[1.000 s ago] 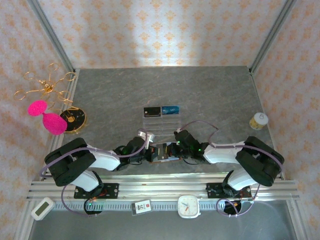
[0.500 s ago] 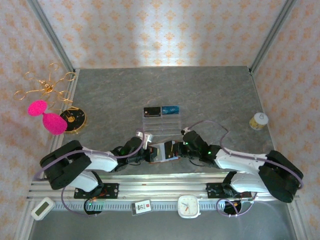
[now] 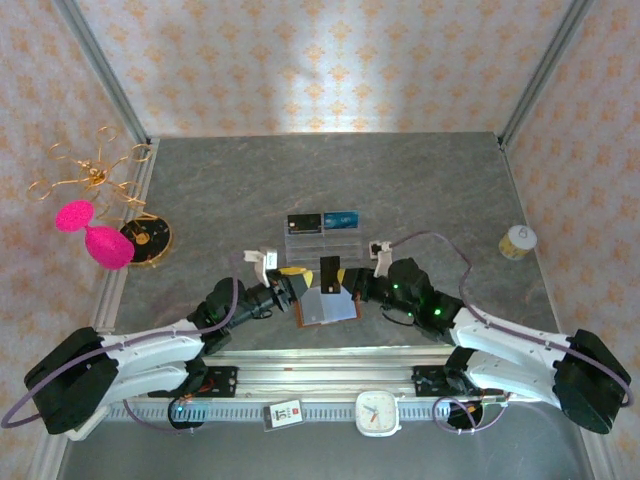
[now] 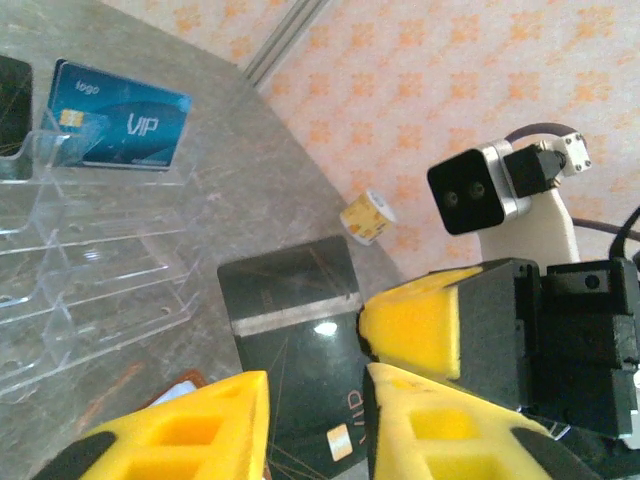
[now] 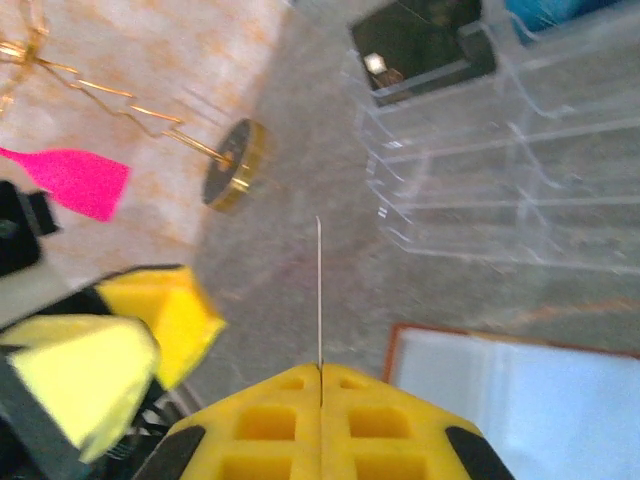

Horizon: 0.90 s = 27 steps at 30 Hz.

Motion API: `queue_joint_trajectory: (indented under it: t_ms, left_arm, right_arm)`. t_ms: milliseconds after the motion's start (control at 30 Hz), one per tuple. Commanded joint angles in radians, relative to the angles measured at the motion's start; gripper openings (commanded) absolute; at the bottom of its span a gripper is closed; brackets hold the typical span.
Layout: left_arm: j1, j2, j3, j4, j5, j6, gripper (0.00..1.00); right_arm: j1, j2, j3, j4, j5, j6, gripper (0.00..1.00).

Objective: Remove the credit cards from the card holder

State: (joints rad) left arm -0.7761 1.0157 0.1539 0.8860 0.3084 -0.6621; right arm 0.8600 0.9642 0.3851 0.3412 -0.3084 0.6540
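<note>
Right fingers (image 5: 260, 415) pinch a black card (image 4: 295, 320) upright over the open card holder (image 3: 325, 308) on the tabletop; left fingers (image 4: 180, 430) stand apart. A blue card (image 3: 341, 218) and a second black card (image 3: 303, 222) already stand in the clear tray (image 3: 322, 250).

Brown card holder (image 3: 322, 312) open flat, black card (image 3: 329, 273) upright beside it

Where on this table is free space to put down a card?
Bare table lies between the clear tray and the back wall, and between the tray and the roll. The near middle is crowded: the left gripper, the right gripper, the wallet and the held black card.
</note>
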Motion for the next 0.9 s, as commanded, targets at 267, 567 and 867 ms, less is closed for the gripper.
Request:
queue_joint_trajectory:
  t_ms: [267, 567, 867]
  left_arm:
    - [0.034, -0.006, -0.061, 0.239, 0.078, -0.111, 0.37]
    - [0.035, 0.065, -0.060, 0.342, 0.128, -0.163, 0.36]
    - [0.037, 0.105, -0.056, 0.403, 0.152, -0.198, 0.20]
  right_arm:
    - [-0.003, -0.011, 0.014, 0.209, -0.085, 0.013, 0.00]
    - [0.006, 0.044, 0.040, 0.293, -0.115, 0.012, 0.00]
    - [0.026, 0.106, 0.039, 0.298, -0.035, 0.016, 0.00]
